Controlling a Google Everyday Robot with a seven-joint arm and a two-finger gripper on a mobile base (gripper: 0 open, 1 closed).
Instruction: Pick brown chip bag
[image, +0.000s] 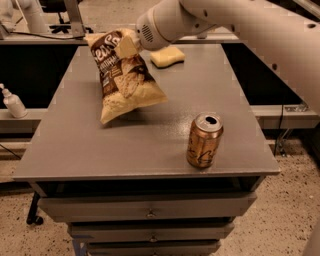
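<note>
The brown chip bag (123, 80) is pale yellow with a dark brown panel and white lettering. It hangs tilted in the air above the left back part of the grey table (100, 150). My gripper (126, 47) is shut on the bag's top edge and holds it up. The white arm reaches in from the upper right.
A gold-brown drink can (204, 141) stands upright near the table's front right. A small yellow sponge (167, 57) lies at the back, just right of the gripper. A white bottle (13, 102) stands on a lower shelf at the left. Drawers sit below the tabletop.
</note>
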